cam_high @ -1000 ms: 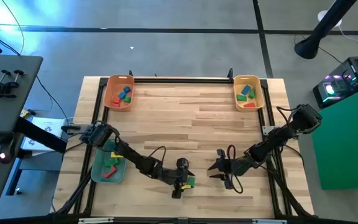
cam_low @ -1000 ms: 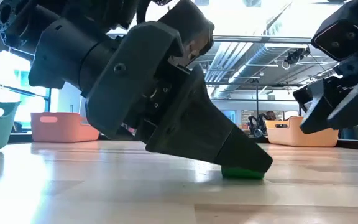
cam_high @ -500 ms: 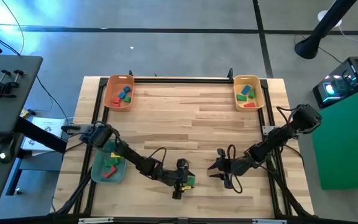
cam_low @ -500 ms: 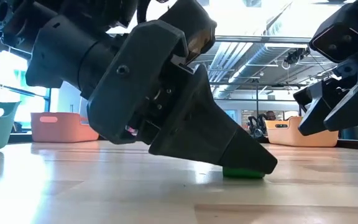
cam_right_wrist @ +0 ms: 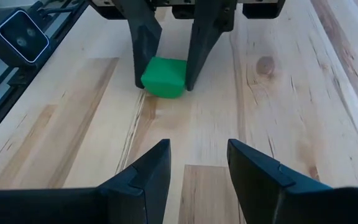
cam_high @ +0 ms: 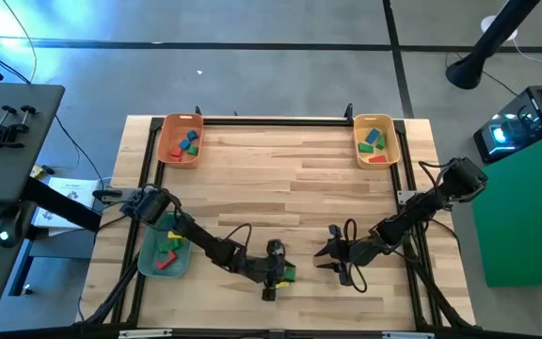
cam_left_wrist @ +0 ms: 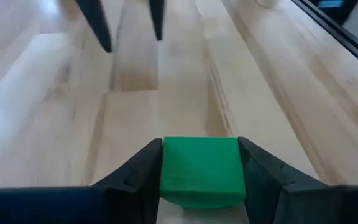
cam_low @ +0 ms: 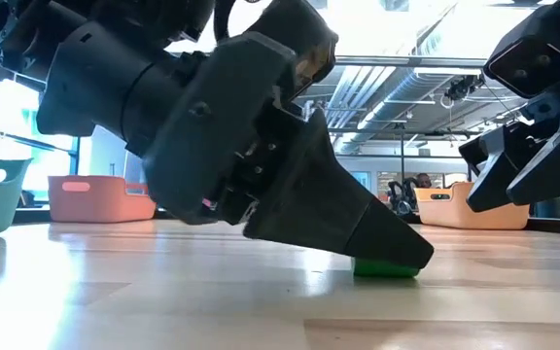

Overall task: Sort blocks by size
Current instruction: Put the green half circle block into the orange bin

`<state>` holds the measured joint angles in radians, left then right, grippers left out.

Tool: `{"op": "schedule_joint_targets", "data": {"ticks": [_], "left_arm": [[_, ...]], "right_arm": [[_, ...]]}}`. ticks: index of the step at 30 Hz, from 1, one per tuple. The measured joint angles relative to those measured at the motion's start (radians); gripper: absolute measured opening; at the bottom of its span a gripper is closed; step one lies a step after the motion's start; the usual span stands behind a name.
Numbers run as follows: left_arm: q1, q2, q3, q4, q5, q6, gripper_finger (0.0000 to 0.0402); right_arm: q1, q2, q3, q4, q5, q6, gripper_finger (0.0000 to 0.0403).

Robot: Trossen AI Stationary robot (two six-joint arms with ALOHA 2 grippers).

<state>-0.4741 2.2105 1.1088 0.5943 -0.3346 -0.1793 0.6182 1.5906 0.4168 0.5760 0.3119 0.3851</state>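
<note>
The left tool was clamped on a green block resting on the worktop near its front edge. Just beside it, the right tool hovered, fingers parted and empty.

Pale wood planking across the table, smooth and faintly glossy, grain and a knot plain in the right wrist view. Matt green block, soft-edged and plastic-looking, pinched between dull black plastic-looking fingers of the left gripper. Same matt black on the right gripper; smooth plastic on the orange tray.
</note>
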Motion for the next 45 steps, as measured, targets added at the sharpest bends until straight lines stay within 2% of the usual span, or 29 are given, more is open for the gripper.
{"op": "schedule_joint_targets", "data": {"ticks": [4,7,10,14,17,19,21,25,28,31,36,40,45], "left_arm": [[-0.005,-0.005,0.032,-0.011,-0.086,0.015,0.0142],[-0.007,-0.04,0.082,-0.127,-0.196,-0.018,0.0146],[0.006,-0.114,0.158,-0.39,-0.298,-0.147,0.0145],[0.056,-0.242,0.286,-0.862,-0.407,-0.296,0.014],[0.099,-0.336,0.34,-1.176,-0.575,-0.381,0.014],[0.141,-0.398,0.342,-1.339,-0.648,-0.424,0.014],[0.206,-0.45,0.341,-1.509,-0.646,-0.504,0.014],[0.388,-0.516,0.34,-1.864,-0.563,-0.684,0.014],[0.545,-0.54,0.319,-2.049,-0.548,-0.758,0.014],[0.723,-0.552,0.255,-2.044,-0.462,-0.708,0.014],[0.949,-0.552,0.089,-1.843,-0.348,-0.496,0.0141],[1.068,-0.551,0.02,-1.779,-0.321,-0.418,0.0141],[1.161,-0.552,0.011,-1.738,-0.299,-0.325,0.0153]], "right_arm": [[0.0,0.0,0.0,-0.004,0.001,0.0,0.0153],[0.0,0.0,0.0,-0.019,0.042,0.023,0.0153],[0.0,0.0,0.0,-0.034,0.081,0.033,0.0153],[0.0,0.0,0.0,-0.041,0.085,0.025,0.0153],[0.0,0.0,0.0,-0.034,0.085,0.014,0.0153],[-0.005,0.0,0.0,-0.031,0.092,0.005,0.0153],[-0.009,0.0,0.0,-0.028,0.106,0.003,0.0153],[-0.016,0.0,0.0,-0.028,0.108,0.0,0.0153],[-0.016,0.0,0.0,-0.034,0.108,-0.003,0.0153],[-0.016,0.0,0.0,-0.034,0.108,-0.012,0.0153],[-0.016,0.0,0.0,-0.035,0.108,-0.012,0.0153],[-0.016,0.0,0.0,-0.036,0.108,-0.009,0.0153],[-0.016,0.0,0.0,-0.036,0.109,-0.028,0.0153]]}}
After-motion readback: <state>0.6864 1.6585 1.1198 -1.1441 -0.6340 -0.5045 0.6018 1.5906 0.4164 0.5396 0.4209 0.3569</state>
